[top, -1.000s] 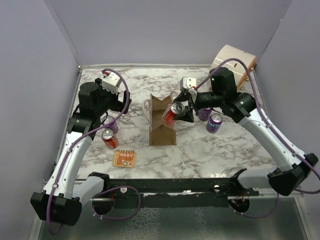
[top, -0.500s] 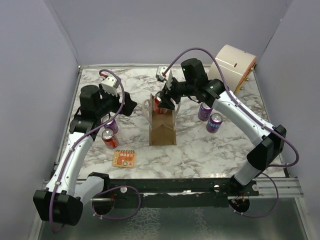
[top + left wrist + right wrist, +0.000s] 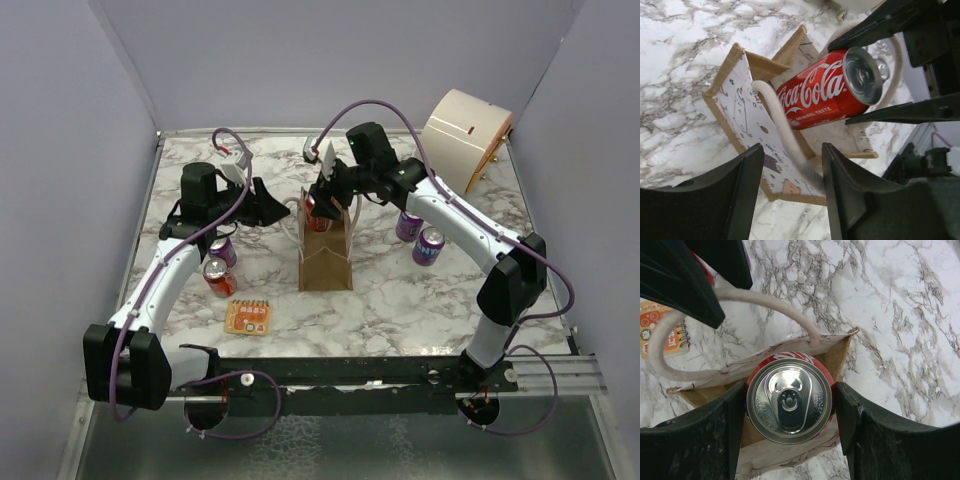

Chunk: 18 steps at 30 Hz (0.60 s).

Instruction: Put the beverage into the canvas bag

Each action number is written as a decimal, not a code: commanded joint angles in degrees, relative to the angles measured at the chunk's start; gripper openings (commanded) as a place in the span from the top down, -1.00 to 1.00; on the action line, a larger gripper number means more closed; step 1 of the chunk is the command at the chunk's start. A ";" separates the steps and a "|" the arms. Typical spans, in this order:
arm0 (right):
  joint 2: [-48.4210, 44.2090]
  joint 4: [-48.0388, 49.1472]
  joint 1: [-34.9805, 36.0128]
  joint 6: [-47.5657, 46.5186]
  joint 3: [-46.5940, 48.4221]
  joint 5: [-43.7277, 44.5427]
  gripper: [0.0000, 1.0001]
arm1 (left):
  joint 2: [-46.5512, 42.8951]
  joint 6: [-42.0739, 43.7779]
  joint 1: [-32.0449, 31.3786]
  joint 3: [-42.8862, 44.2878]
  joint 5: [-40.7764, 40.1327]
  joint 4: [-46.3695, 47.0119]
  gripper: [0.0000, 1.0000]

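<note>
R gripper (image 3: 322,196) clamps Coke can (image 3: 826,90) over canvas bag (image 3: 325,262) mouth; L gripper (image 3: 792,156) splayed, apparently straddling handle (image 3: 776,117). Risk: can snags rim (image 3: 726,72), tips bag.

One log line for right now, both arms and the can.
right gripper: shut on Coke can | Coke can: base inside canvas bag mouth | left gripper: open, straddling bag handle | release: not yet
</note>
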 commanded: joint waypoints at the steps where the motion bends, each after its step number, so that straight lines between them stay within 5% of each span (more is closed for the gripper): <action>1: 0.76 6.31 0.13 0.14 2.81 -0.07 0.98 | 1.50 0.29 0.21 0.25 2.30 1.84 0.17; 9: 3.75 6.31 0.17 -2.83 3.71 0.73 0.98 | -1.29 4.44 0.20 -3.23 -4.38 0.50 1.00; 18: 6.24 8.38 0.17 -4.44 1.92 2.40 0.98 | -0.67 6.50 0.21 -4.90 -7.55 -0.61 1.00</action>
